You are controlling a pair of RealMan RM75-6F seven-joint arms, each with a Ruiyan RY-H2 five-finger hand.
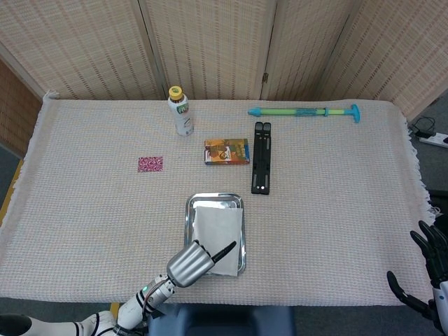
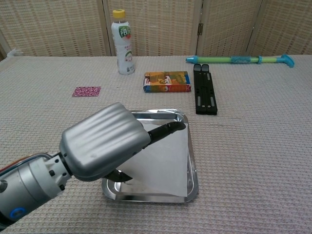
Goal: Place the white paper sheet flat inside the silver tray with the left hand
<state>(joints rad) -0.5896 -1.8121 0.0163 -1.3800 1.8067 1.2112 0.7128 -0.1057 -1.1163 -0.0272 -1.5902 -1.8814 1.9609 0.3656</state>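
Observation:
The white paper sheet [image 2: 165, 158] lies mostly inside the silver tray [image 2: 191, 191], with its left part hidden under my left hand [image 2: 104, 146]. That hand holds the sheet's near left edge, one dark finger stretched out over the paper and the thumb low beside the tray's left wall. From the head view the sheet [image 1: 218, 225] fills most of the tray [image 1: 188, 210], and my left hand [image 1: 190, 264] sits at its near left corner. My right hand [image 1: 428, 280] hangs off the table's near right corner, fingers spread and holding nothing.
Behind the tray lie a colourful box [image 1: 227, 151] and a black folded stand [image 1: 261, 166]. A bottle [image 1: 182, 112] stands at the back, a green and blue stick [image 1: 303, 111] lies at the back right, and a small pink patterned square [image 1: 150, 164] is to the left.

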